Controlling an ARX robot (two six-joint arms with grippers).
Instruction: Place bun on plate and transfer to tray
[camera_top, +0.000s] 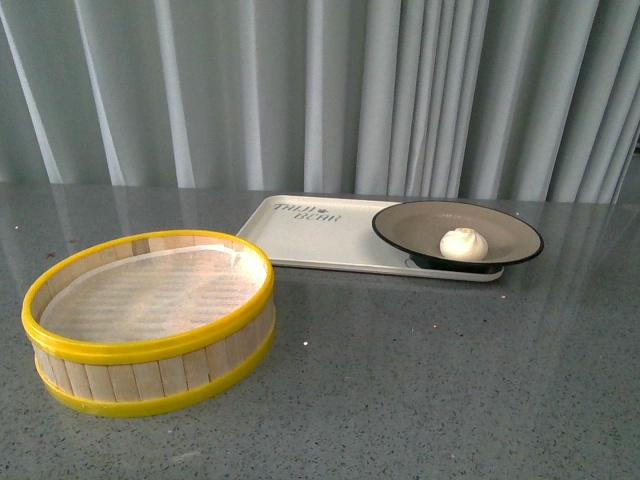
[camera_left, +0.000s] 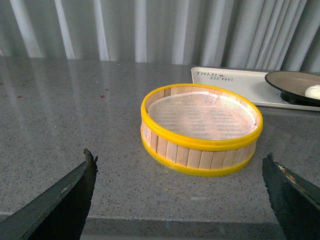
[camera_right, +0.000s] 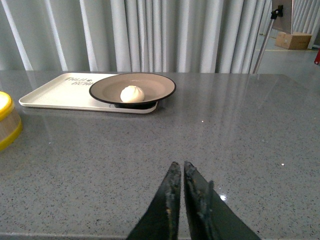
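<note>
The white bun (camera_top: 464, 243) lies in the black-rimmed beige plate (camera_top: 410, 226). The plate rests on the right end of the cream tray (camera_top: 300, 235) with dark lettering, at the back of the table. The bun (camera_right: 132, 93), plate (camera_right: 107, 90) and tray (camera_right: 55, 92) also show in the right wrist view, and the plate (camera_left: 285, 82) and tray (camera_left: 235, 85) at the edge of the left wrist view. My left gripper (camera_left: 180, 160) is open and empty near the table's front edge, short of the steamer basket. My right gripper (camera_right: 180, 166) is shut and empty, low over the table, well short of the plate. Neither arm shows in the front view.
A yellow-rimmed wooden steamer basket (camera_top: 150, 320) with a white liner stands at the front left, also in the left wrist view (camera_left: 200, 130). The grey speckled table (camera_top: 450, 380) runs back to a grey curtain (camera_top: 320, 90). A stand and a cardboard box (camera_right: 295, 40) show beyond the table's right.
</note>
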